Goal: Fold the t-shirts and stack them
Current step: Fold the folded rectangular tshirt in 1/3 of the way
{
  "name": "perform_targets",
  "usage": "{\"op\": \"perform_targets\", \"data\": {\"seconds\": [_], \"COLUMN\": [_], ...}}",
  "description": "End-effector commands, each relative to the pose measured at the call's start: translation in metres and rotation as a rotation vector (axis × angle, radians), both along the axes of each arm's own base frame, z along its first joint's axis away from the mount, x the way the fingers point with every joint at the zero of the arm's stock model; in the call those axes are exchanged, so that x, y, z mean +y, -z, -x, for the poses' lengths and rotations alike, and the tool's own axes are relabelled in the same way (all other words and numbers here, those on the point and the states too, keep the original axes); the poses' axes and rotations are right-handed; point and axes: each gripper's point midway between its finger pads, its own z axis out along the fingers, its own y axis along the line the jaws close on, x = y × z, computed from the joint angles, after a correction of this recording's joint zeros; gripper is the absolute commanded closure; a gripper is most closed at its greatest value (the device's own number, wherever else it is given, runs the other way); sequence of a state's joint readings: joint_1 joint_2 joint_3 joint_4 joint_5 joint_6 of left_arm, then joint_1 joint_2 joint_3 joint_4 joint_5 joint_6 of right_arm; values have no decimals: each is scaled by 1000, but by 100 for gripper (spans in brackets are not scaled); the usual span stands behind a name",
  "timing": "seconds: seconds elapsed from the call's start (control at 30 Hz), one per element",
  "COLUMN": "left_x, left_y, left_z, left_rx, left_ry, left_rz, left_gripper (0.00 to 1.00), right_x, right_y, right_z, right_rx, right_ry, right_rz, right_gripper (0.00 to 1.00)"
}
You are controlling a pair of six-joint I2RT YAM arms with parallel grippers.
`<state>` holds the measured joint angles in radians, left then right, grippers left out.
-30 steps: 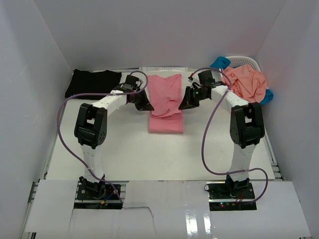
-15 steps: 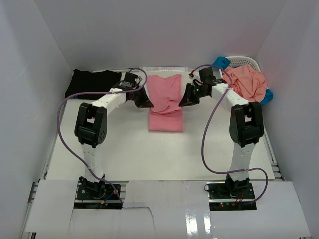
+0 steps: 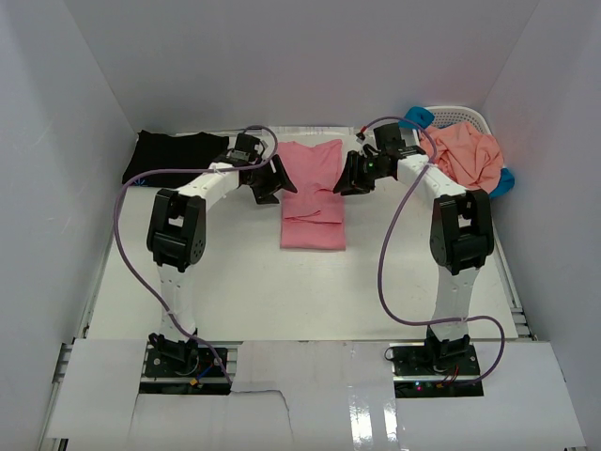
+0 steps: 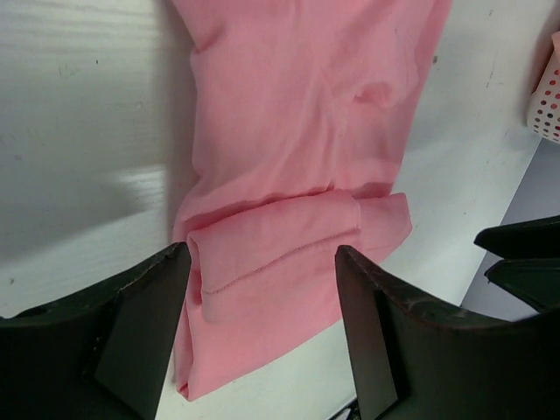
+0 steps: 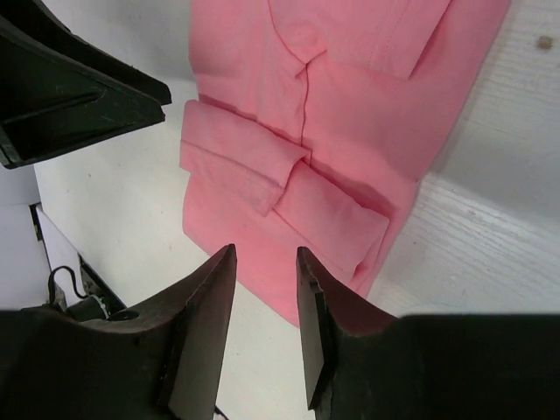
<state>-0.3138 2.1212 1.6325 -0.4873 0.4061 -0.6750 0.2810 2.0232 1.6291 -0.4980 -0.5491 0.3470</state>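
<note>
The pink shirt, black shirt and salmon shirt are soft, matt cloth, the pink one with stitched hems. The surface is white and matt, faintly grained and scuffed. The left pincer and right pincer are hard, dull black plastic, worn grey at the edges; the basket is white perforated plastic, the cable smooth purple.

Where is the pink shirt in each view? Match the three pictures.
Top external: pink shirt at the centre, slightly above the middle.
Left wrist: pink shirt fills the middle, top to bottom.
Right wrist: pink shirt in the upper centre and right.
Shared landmark: the folded flap across it, seen in all three.
</note>
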Motion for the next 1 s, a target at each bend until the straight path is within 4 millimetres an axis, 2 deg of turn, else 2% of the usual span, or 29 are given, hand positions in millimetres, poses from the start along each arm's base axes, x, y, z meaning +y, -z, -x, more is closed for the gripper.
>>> {"op": "perform_targets", "data": {"seconds": [0.0, 0.1, 0.17, 0.2, 0.23, 0.27, 0.3, 0.33, 0.37, 0.43, 0.47, 0.5, 0.53, 0.57, 0.6, 0.67, 0.73, 0.97], "left_x": [4, 10, 12, 11, 10, 9, 5, 5, 2, -2, -1, -3, -7, -8, -11, -15, -18, -37], "left_y": [-32, -43, -62, -60, -63, -77, -80, -67, -77, -71, -57, -51, -48, -38, -35, -31, -32, -30], "left_z": [-23, -26, -21, -13, -6, 1, 7, 24, 29, 44, 56, 63, 73, 81, 87, 96, 97, 93], "left_rx": [-101, -126, -167, -156, -156, -180, -196, -157, -193, -194, -188, -177, -164, -153, -146, -156, -179, -197], "left_ry": [-15, -30, -21, -8, 5, 18, 36, 59, 75, 115, 124, 140, 175, 183, 194, 216, 224, 258], "left_rz": [6, 2, 6, 15, 28, 50, 68, 82, 105, 142, 156, 178, 219, 238, 252, 269, 261, 290], "left_gripper": [22, 22, 22, 22, 23, 25, 26, 27, 27, 28, 30, 42, 52, 65, 85, 90, 100, 100], "right_x": [-2, -2, 2, 7, 7, 10, 12, 17, 18, 24, 28, 30, 33, 37, 40, 50, 58, 87], "right_y": [-26, -32, -22, -25, -10, -6, -7, -7, 5, 7, 13, 16, 18, 21, 24, 24, 26, 36], "right_z": [-18, -10, 8, 16, 30, 38, 45, 55, 64, 75, 79, 83, 85, 89, 91, 95, 97, 91], "right_rx": [-108, -134, -87, -83, -41, -32, -26, -13, -11, 12, -2, 17, 23, 20, 22, 18, 19, 5], "right_ry": [41, 33, -6, -39, -52, -65, -63, -93, -101, -110, -121, -117, -122, -133, -136, -152, -159, -175], "right_rz": [-20, -41, -68, -106, -113, -127, -153, -203, -230, -284, -299, -310, -317, -324, -327, -337, -333, -297], "right_gripper": [59, 59, 59, 59, 60, 61, 62, 62, 62, 66, 69, 83, 91, 92, 92, 92, 92, 92]}}
